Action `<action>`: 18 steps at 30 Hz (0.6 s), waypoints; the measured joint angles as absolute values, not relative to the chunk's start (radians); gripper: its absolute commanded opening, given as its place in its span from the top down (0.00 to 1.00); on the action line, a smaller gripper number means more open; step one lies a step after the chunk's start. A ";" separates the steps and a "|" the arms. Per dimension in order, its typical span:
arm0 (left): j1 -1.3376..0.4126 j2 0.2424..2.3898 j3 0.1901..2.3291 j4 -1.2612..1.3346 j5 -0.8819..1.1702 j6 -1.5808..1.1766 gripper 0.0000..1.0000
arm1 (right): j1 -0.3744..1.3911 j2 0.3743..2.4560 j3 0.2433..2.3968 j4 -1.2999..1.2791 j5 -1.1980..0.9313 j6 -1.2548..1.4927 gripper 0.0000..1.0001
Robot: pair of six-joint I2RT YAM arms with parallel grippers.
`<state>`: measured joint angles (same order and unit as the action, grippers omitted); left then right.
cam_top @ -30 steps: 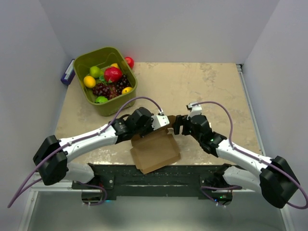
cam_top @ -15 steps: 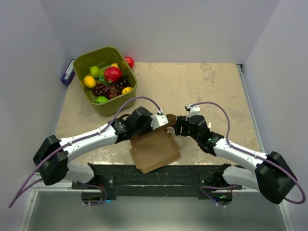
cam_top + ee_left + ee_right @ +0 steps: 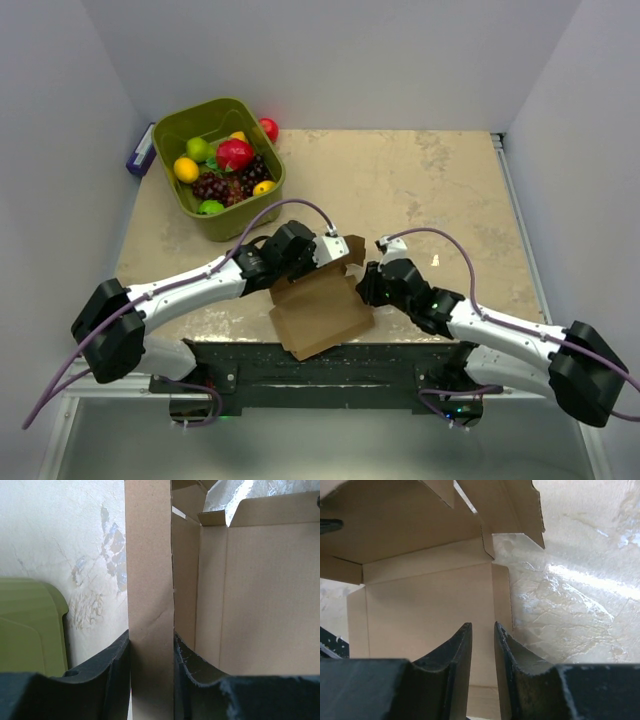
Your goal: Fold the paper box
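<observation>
The paper box (image 3: 322, 312) lies in the lower centre of the top view, just ahead of the arm bases, on the table (image 3: 440, 190) and well apart from the green bin (image 3: 243, 212) in the upper left. It is half formed, with its base flat and a wall standing at the far edge. The left gripper (image 3: 335, 250) is clamped on that upright panel. In its wrist view the strip of cardboard fills the gap between the jaws, which I judge keeps the wall erect while the other side is worked. The right gripper (image 3: 365, 285) sits at the box's right edge, low over the base panel. Its fingers (image 3: 457, 650) stand a narrow slit apart with nothing between them, and the box's cardboard and bare table top show beyond.
</observation>
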<state>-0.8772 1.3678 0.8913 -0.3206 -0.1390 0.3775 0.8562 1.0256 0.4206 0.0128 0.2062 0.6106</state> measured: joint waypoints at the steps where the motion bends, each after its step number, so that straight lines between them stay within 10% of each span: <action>1: -0.877 1.368 0.891 -0.320 -0.139 0.377 0.79 | 0.856 1.037 0.421 0.013 0.206 0.614 0.73; 18: -0.877 1.371 0.891 -0.316 -0.139 0.377 0.79 | 0.857 1.179 0.420 0.010 0.200 0.653 0.84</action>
<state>-0.8772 1.3708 0.8913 -0.3164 -0.1390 0.3775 0.8570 1.1793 0.4202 0.0097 0.2001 0.6533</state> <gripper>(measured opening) 0.366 0.174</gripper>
